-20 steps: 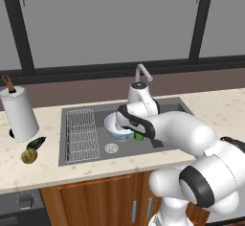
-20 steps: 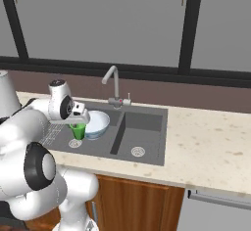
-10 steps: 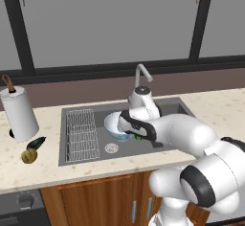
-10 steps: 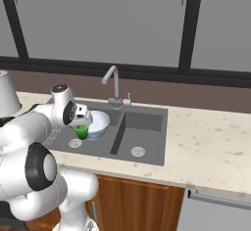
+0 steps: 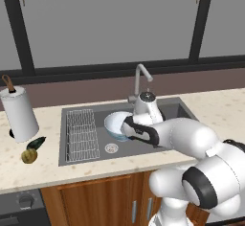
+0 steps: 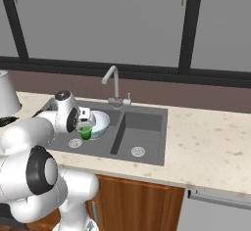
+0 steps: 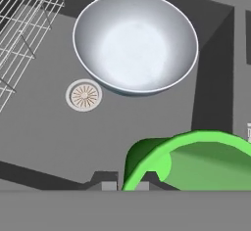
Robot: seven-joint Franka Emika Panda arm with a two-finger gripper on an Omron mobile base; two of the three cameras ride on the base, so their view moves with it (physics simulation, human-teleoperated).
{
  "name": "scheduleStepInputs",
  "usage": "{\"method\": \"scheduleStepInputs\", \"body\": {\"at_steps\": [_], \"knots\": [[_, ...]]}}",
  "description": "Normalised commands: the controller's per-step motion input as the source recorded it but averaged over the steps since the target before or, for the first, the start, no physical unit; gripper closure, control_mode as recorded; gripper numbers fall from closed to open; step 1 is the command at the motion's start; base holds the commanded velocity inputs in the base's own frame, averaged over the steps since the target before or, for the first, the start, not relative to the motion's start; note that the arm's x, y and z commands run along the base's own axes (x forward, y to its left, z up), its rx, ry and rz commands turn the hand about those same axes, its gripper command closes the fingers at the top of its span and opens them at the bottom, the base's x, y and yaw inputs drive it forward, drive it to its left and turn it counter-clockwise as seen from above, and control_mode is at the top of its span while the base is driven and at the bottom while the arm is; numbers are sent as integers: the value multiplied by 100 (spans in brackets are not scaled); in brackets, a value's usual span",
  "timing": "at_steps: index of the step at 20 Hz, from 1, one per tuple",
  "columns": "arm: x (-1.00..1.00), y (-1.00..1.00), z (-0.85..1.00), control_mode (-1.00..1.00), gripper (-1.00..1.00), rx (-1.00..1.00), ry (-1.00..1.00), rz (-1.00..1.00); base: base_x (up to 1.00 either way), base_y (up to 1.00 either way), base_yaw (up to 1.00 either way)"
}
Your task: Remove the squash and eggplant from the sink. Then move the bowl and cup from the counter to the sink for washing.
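The dark grey double-basin sink (image 5: 86, 159) held the wide round bowl (image 7: 135, 41), smooth and white inside, sitting upright in the left basin between the wire rack (image 5: 80, 133) and the divider, just beside the round drain (image 7: 84, 95). Over that basin the gripper (image 6: 85, 125) was pinching the rim of the small bright green tapered cup (image 6: 86, 132), held above the basin floor near the bowl. On the beige speckled counter (image 5: 14, 168) left of the sink, the round yellow-brown squash (image 5: 29, 156) lay touching the dark elongated eggplant (image 5: 36, 143), near a white paper towel roll (image 5: 19, 114).

No readable text — no labels, brands or numbers anywhere.
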Motion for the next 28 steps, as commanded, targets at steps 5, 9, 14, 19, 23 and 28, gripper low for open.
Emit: {"method": "scheduleStepInputs", "body": {"at_steps": [5,9,14,19,23,28], "knots": [[7,-9,-8,-100,100,0,-3,2,0,0,0],[6,-6,-6,-100,100,0,-1,3,0,0,0],[10,-5,-4,-100,100,0,0,3,0,0,0],[11,-4,-3,-100,100,0,0,4,0,0,0],[9,-5,-3,-100,100,0,0,2,0,0,0],[8,-1,-2,-100,100,0,0,3,0,0,0]]}}
